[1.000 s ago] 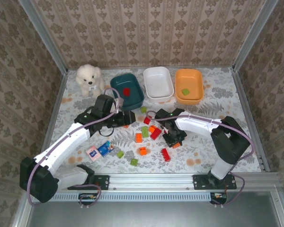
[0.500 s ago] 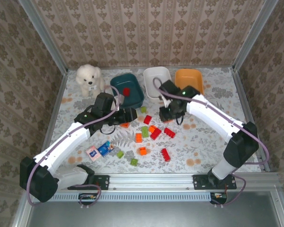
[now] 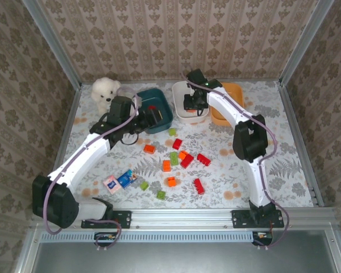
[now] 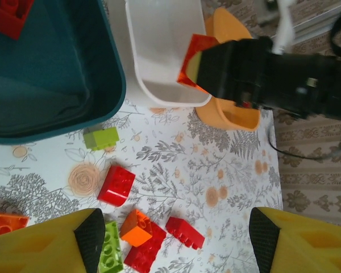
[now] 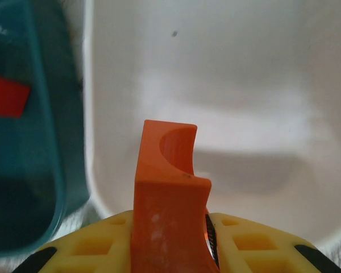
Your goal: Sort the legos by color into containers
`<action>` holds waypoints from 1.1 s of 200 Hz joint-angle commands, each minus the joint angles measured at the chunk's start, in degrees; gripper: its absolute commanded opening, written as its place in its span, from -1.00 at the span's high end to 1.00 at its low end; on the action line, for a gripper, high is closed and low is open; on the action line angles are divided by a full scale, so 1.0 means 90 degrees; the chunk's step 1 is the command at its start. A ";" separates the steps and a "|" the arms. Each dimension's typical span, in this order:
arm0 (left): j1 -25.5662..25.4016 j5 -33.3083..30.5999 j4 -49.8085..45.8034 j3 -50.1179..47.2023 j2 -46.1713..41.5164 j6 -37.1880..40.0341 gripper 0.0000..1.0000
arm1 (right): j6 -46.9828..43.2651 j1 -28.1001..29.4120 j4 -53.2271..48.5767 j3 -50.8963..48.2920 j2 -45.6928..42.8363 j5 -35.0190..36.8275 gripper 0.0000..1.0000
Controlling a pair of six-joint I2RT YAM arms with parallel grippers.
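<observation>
My right gripper (image 3: 194, 106) is shut on an orange lego (image 5: 167, 193) and holds it over the white container (image 3: 179, 107), whose pale floor (image 5: 227, 85) lies just beyond the brick. My left gripper (image 3: 154, 117) stands open with nothing in it, at the near edge of the dark teal container (image 3: 145, 94), which holds a red lego (image 4: 8, 14). Past the right arm sits the orange container (image 3: 234, 94). Loose red (image 4: 116, 185), orange (image 4: 137, 227) and green (image 4: 100, 137) legos lie on the table under my left gripper (image 4: 176, 242).
A white plush dog (image 3: 105, 91) sits left of the teal container. A flat blue-and-pink packet (image 3: 120, 181) lies at the near left. More legos are scattered mid-table, such as a red one (image 3: 199, 186) and a green one (image 3: 160, 195). Patterned walls close in three sides.
My right arm has lifted the orange lego from mid-table and swung it back over the white container. My left gripper has shifted back towards the teal container.
</observation>
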 commanded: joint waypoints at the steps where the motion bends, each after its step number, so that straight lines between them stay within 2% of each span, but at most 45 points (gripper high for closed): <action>1: 0.0166 0.0049 -0.0028 0.0304 0.0106 0.0126 -0.42 | 0.0118 -0.0156 0.0148 0.0759 0.0615 -0.0161 0.44; 39: 0.0195 -0.0015 -0.0098 0.0284 0.0155 0.0140 -0.41 | 0.0214 -0.0227 -0.0092 0.1756 0.1597 -0.0311 0.40; 61: 0.0206 -0.0047 -0.0152 0.0218 0.0088 0.0149 -0.41 | 0.0241 -0.0256 -0.0112 0.1881 0.1762 -0.0344 0.35; 84: 0.0225 -0.0076 -0.0207 0.0154 0.0019 0.0155 -0.41 | 0.0236 -0.0291 -0.0148 0.1905 0.1718 -0.0358 0.13; 97: 0.0235 -0.0082 -0.0210 0.0096 -0.0035 0.0155 -0.41 | 0.0192 -0.0297 -0.0189 0.1939 0.1624 -0.0363 -0.06; 123: 0.0240 -0.0077 -0.0282 0.0012 -0.0122 0.0155 -0.41 | 0.0121 -0.0304 -0.0206 0.1998 0.1258 -0.0363 -0.25; 177: 0.0245 -0.0092 -0.0486 -0.0126 -0.0347 0.0218 -0.41 | -0.0035 -0.0261 -0.0111 0.1891 0.0140 -0.0279 -0.23; 200: 0.0245 -0.0145 -0.0726 -0.0126 -0.0466 0.0289 -0.41 | -0.0095 -0.0198 0.0216 0.1317 -0.0605 -0.0285 -0.22; 220: 0.0248 -0.0167 -0.0840 -0.0181 -0.0590 0.0311 -0.41 | -0.0121 -0.0109 0.0743 0.0379 -0.1489 -0.0284 -0.22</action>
